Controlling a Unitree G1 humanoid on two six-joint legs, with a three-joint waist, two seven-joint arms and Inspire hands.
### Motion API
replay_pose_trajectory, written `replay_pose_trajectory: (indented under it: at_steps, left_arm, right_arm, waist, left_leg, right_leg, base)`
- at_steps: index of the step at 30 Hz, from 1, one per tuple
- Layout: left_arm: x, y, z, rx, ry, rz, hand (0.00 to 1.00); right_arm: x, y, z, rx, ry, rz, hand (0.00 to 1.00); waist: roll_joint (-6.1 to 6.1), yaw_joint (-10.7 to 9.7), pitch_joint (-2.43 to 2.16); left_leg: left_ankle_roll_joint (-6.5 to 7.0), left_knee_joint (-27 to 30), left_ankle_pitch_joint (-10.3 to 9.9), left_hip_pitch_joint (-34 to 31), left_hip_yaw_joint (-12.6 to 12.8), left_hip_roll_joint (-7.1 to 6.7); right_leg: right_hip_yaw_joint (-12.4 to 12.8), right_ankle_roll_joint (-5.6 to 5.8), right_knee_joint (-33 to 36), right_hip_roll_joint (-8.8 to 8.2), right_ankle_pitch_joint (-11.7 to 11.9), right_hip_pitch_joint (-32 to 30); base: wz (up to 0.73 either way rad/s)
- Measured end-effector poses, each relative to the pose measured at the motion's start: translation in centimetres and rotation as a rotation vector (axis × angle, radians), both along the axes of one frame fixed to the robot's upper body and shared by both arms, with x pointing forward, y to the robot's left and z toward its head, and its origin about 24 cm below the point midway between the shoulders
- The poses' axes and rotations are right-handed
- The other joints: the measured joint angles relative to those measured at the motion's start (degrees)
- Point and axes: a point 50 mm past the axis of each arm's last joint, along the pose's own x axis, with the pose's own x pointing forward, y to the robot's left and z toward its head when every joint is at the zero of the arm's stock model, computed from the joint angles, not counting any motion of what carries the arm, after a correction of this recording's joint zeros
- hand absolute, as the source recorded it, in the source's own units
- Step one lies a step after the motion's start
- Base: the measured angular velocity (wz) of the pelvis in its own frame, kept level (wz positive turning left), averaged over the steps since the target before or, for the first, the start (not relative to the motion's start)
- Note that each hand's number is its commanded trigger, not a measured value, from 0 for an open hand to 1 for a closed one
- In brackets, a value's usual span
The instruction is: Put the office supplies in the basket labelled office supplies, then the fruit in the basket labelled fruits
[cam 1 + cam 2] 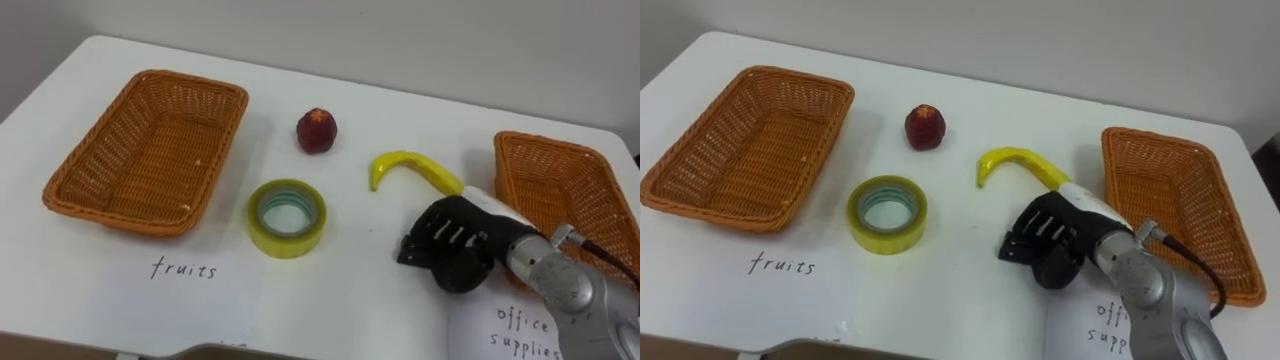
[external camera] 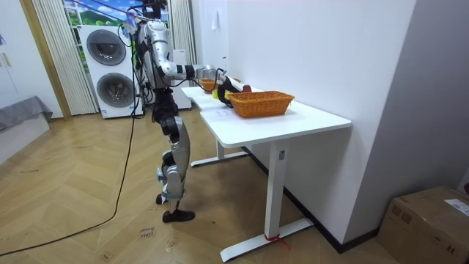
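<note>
Only two bits of readable writing here, both handwritten on the table (image 1: 360,300). The "fruits" label (image 1: 184,268) sits right at 6 o'clock of the left basket (image 1: 222,160), just off its near rim. The "office supplies" label (image 1: 528,333), split over two lines, is at roughly 7 o'clock of the right basket (image 1: 555,143), and the robot's arm cuts off its end in the right eye view.

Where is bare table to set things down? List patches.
Free on the table: the strip between the yellow tape roll and the right hand, and the far edge behind the red fruit and banana. The left basket and right basket are empty. Crowded: around the banana, beside the right hand.
</note>
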Motion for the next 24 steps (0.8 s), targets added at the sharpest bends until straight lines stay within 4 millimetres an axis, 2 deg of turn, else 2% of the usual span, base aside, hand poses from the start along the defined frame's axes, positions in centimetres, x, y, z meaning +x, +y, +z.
replay_pose_trajectory:
  at_steps: [7,11,15,18,24]
  left_arm:
    - [-1.2,0.3,0.0,0.032,0.010,0.034,0.00]
    - [-1.9,0.5,0.0,0.035,0.011,0.053,0.00]
    - [-2.5,0.4,-0.1,0.034,0.017,0.047,0.00]
    - [-2.7,0.2,-0.2,0.031,0.023,0.047,0.00]
    - [-3.7,0.1,-0.4,0.024,0.056,0.060,0.00]
  right_arm:
    - [-0.5,0.8,1.5,0.023,-0.051,0.044,1.00]
    - [-0.4,1.1,3.0,0.055,-0.122,0.061,1.00]
    - [-0.4,1.5,3.5,0.122,-0.147,0.084,1.00]
    - [-0.4,1.2,4.1,0.170,-0.181,0.074,1.00]
    - [-0.2,-0.2,6.8,0.187,-0.392,-0.003,1.00]
  waist:
    - [-0.25,-0.2,-0.17]
    - [-0.33,-0.7,-0.23]
    - [-0.26,-0.7,-0.16]
    - [-0.12,-0.7,-0.03]
    - [-0.20,-1.1,0.15]
  left_leg:
    - [0.01,-0.2,0.1,1.0,1.2,0.04]
    - [0.02,-0.1,0.1,1.1,1.2,0.03]
    - [0.02,0.2,0.1,1.1,1.1,0.10]
    - [0.06,-0.1,0.1,1.0,1.1,0.06]
    - [0.06,-0.2,0.1,1.0,1.1,-0.01]
  right_leg:
    - [1.6,0.02,0.0,0.11,0.0,0.2]
    - [1.6,0.04,0.0,0.02,0.0,0.4]
    - [1.6,-0.07,0.0,-0.02,0.1,0.5]
    - [1.6,-0.07,0.1,0.10,0.1,0.5]
    - [2.2,-0.07,-0.2,0.28,0.1,0.5]
  base:
    - [-0.09]
    - [-0.01]
    - [0.00]
    - [0.00]
    - [0.00]
